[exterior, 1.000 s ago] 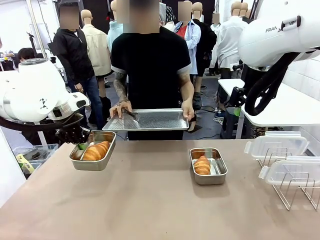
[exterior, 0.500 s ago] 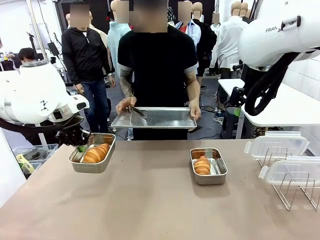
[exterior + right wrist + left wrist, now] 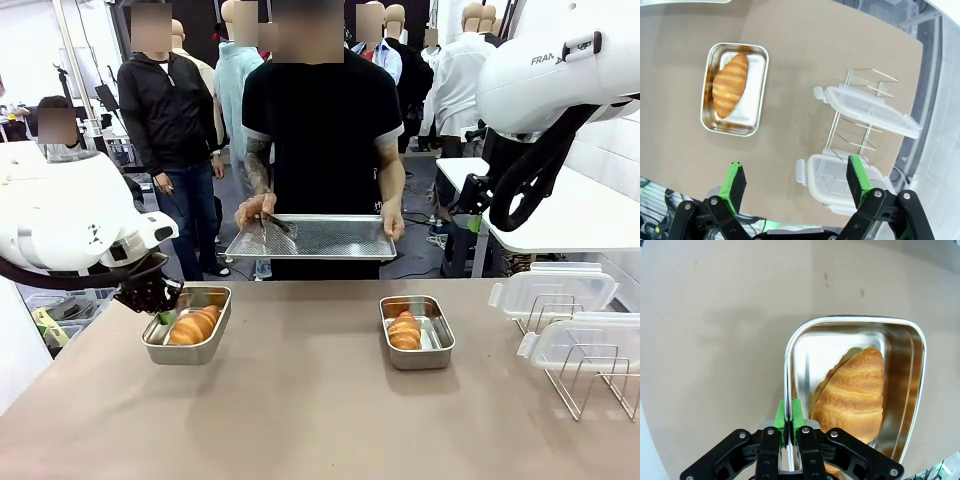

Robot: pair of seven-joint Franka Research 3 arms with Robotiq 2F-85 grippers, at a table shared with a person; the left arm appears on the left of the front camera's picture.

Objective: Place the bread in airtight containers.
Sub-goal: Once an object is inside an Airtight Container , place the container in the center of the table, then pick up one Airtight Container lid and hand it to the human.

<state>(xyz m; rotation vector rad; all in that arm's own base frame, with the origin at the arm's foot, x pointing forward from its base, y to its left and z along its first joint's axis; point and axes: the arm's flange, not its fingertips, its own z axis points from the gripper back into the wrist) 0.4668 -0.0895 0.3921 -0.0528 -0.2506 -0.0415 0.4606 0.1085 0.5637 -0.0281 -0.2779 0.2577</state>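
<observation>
In a crowded room, at a tan desk [image 3: 320, 420], the left croissant [image 3: 195, 325] is lying in the left container [image 3: 186, 357], the right croissant [image 3: 404, 330] in the right container [image 3: 418, 362]. The left jaws are pinching shut on the left container's rim; the right jaws are hanging wide open, empty.

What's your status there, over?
Left tool shut on rim of left tub, croissant inside. Right tool open, high over table. Second croissant in right tub. Both lids off, on the rack.

- The left end effector [image 3: 163, 314] pinches the rim of the left tub [image 3: 186, 353], with a croissant [image 3: 194, 325] inside.
- The right tub [image 3: 420, 360] on the table [image 3: 300, 410] holds another croissant [image 3: 404, 330].
- A person [image 3: 320, 130] holds a flat tray [image 3: 320, 238].
</observation>
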